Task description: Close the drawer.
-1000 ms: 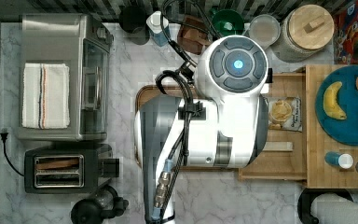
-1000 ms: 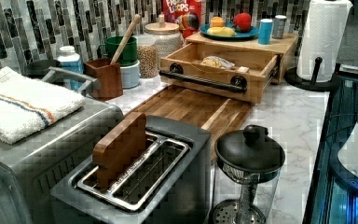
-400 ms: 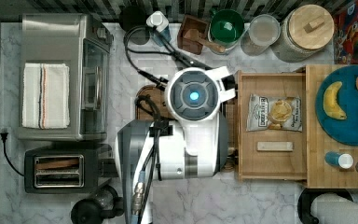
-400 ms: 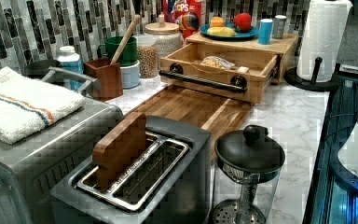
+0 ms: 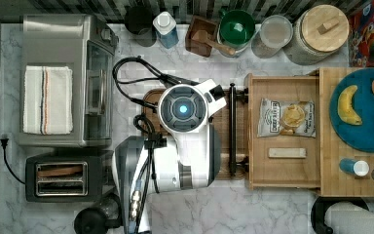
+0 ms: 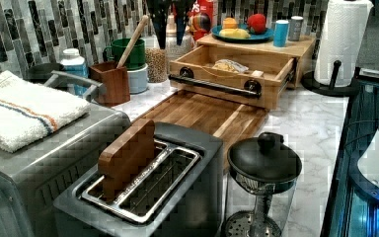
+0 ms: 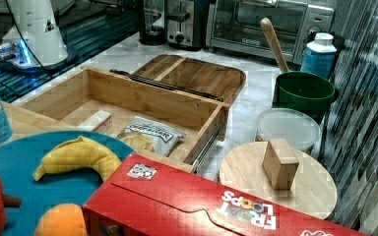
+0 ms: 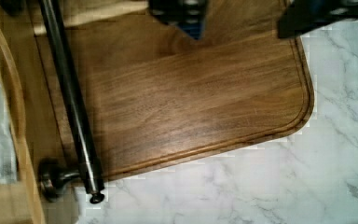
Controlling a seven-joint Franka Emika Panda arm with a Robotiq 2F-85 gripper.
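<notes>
Drawer pulled out, chip bag inside. Gripper above dark wooden tray, beside black handle, fingers spread, empty.

arm hiding tray, cereal box cropped

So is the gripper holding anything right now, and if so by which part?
Nothing is held. In the wrist view the gripper hangs open above the dark wooden tray, its fingers apart with bare wood between them, clear of the drawer's black bar handle.
</notes>
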